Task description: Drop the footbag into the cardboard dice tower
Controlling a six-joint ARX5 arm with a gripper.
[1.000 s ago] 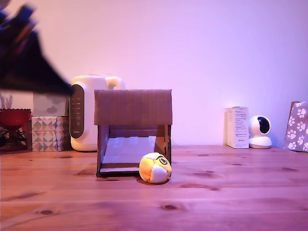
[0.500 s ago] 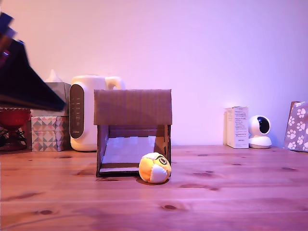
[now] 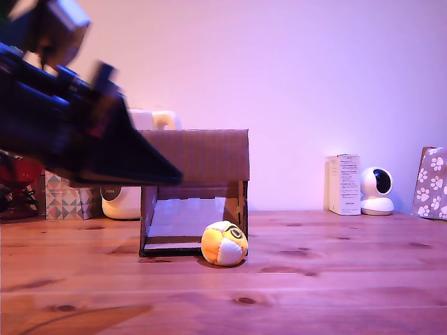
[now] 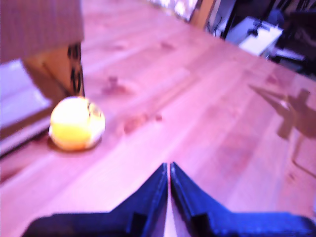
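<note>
**Arm swung in over the table, footbag not yet picked up**

Moved in from the exterior view's left edge within the last second: a dark, motion-blurred gripper [image 3: 150, 171] now reaching across in front of the cardboard dice tower [image 3: 202, 155], where half a second ago a large part of it already showed at the frame edge. Read as the start of the approach, with the grasp itself still to come. Fingers pressed together to a thin slit in the wrist view [image 4: 169, 180], nothing between them, so needing to spread before any pickup.

Footbag [image 3: 224, 243] unmoved, resting on the wooden table [image 3: 335, 279] just outside the tower's lower front opening, near its corner on the exterior view's right, close to the post but contact impossible to judge. Also seen in the wrist view [image 4: 77, 123], ahead of the fingertips and well apart.

Now partly hidden behind the arm: the white appliance [image 3: 122, 202] and the tower's upper panel on the exterior view's left. Tower's top opening not visible from either camera. Wrist picture soft and overexposed; footbag panels hard to separate there.
</note>
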